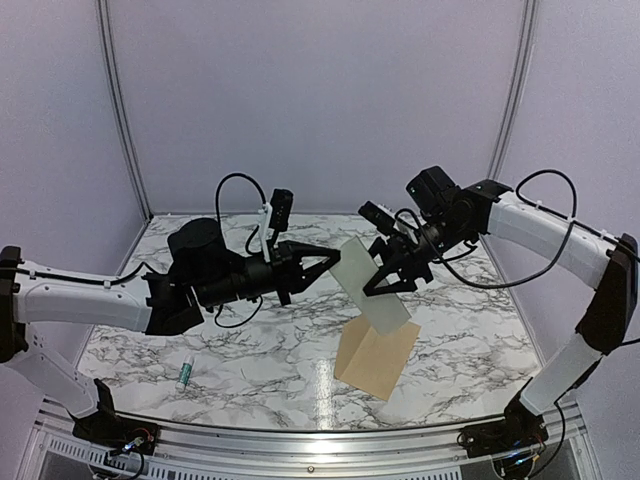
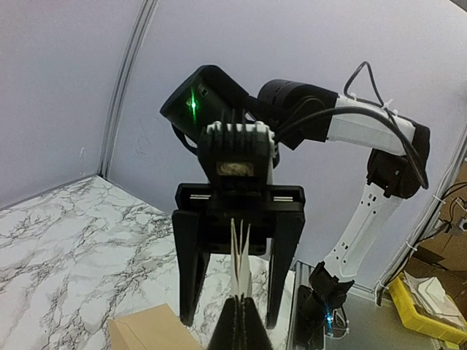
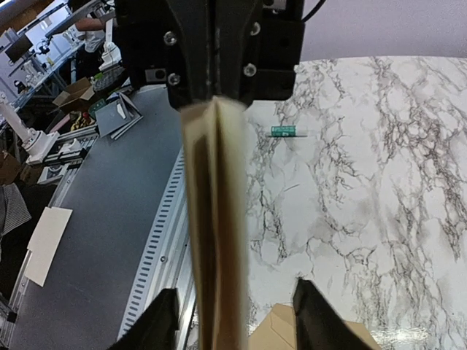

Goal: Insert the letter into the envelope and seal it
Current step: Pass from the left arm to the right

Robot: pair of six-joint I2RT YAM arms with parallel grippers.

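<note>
While the left end effector (image 1: 335, 262) is clenched tight on one edge of the folded letter (image 1: 385, 312), the cream sheet hangs tilted in mid-air above the marble-patterned worktop (image 1: 250, 350), midway between the two arms. The right end effector (image 1: 390, 290) faces it from the other side, released, its fingers (image 3: 164, 324) spread on either side of the paper and gripping nothing. Seen from the right wrist, the folded sheet stands edge-on between those two fingertips, with the left end effector pinching it at the far end. The brown envelope (image 1: 378, 358) lies on the worktop just below the letter, toward the near edge, touched by neither arm. A small green-and-white tube (image 1: 185, 374) lies on the worktop well off to the left.
</note>
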